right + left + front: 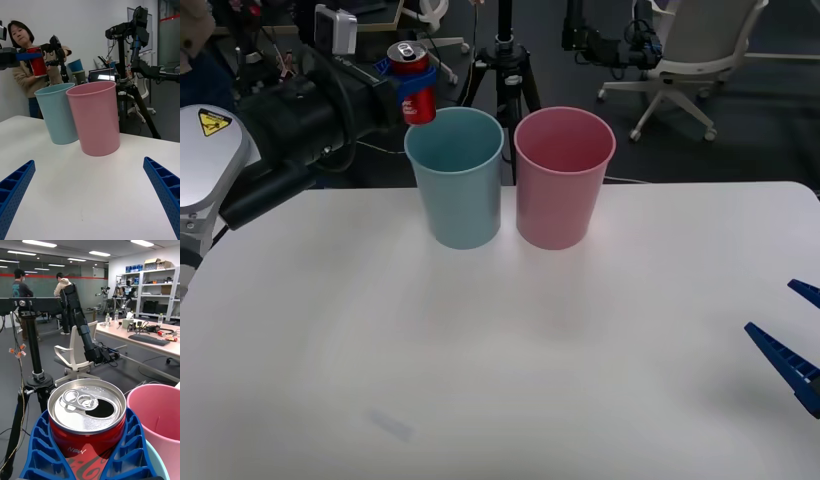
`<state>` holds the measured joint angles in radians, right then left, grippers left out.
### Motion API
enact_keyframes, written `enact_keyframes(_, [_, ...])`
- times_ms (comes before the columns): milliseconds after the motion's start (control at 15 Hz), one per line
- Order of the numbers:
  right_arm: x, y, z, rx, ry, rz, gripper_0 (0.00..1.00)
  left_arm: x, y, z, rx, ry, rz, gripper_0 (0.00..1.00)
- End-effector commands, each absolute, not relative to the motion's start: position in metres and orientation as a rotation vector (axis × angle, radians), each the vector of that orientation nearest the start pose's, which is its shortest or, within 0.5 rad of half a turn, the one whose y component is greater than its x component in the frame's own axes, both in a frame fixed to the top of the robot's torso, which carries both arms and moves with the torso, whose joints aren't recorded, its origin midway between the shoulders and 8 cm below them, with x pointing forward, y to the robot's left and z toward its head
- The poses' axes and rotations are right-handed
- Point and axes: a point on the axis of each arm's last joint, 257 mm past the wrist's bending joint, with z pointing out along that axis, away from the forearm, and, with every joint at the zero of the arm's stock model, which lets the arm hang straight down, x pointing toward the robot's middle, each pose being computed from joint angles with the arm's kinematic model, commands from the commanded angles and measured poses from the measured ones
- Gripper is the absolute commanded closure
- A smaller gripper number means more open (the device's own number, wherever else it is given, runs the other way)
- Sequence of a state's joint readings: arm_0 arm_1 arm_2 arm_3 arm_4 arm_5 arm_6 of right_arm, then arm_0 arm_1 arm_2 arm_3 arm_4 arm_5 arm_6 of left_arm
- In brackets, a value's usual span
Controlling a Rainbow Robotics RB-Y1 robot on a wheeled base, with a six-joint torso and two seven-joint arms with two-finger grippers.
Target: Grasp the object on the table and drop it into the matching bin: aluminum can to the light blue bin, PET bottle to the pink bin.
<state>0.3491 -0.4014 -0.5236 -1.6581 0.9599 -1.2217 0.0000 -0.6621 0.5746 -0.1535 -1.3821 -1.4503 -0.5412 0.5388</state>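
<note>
In the upper left of the front view, my left end effector (413, 78) is clamped on the aluminum can (414, 84), its blue fingers wrapped around the can's upper body. I hold the can upright in the air, its silver top and pull tab facing up, just above and beside the left rim of the light blue bin (455, 178). The can's bottom hangs close to that rim, and it sits over the rim's edge more than over the middle of the opening. From my left wrist camera the can (87, 419) sits between my two ribbed fingers (43, 450), its mouth opened.

Moving right, the light blue bin stands upright on the white table (510, 380), toward the far edge. Just beside it on the right stands the pink bin (564, 176), also upright; whether the two touch I cannot tell. In the right wrist view the pink bin (96, 117) is the nearer one and partly overlaps the light blue bin (56, 112), with the held can (37, 61) above the blue rim.

At the lower right edge of the front view, my right end effector (798, 335) is held still well above the table, well apart from both bins, its fingers spread wide with nothing between them.
</note>
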Motion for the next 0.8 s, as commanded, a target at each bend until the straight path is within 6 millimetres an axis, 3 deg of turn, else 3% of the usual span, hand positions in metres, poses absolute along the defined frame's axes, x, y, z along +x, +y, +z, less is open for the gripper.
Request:
enact_keyframes(67, [0.342, -0.330, -0.169, -0.465, 1.441, 0.567, 0.00, 0.627, 0.110, -0.002, 0.638, 1.395, -0.477, 1.00])
enact_keyframes(533, [0.342, -0.330, -0.169, -0.465, 1.441, 0.567, 0.00, 0.628, 0.093, -0.003, 0.650, 1.390, -0.470, 1.00])
enact_keyframes(800, [0.342, -0.330, -0.169, -0.465, 1.441, 0.567, 0.00, 0.648, 0.089, -0.005, 0.616, 1.421, -0.485, 1.00])
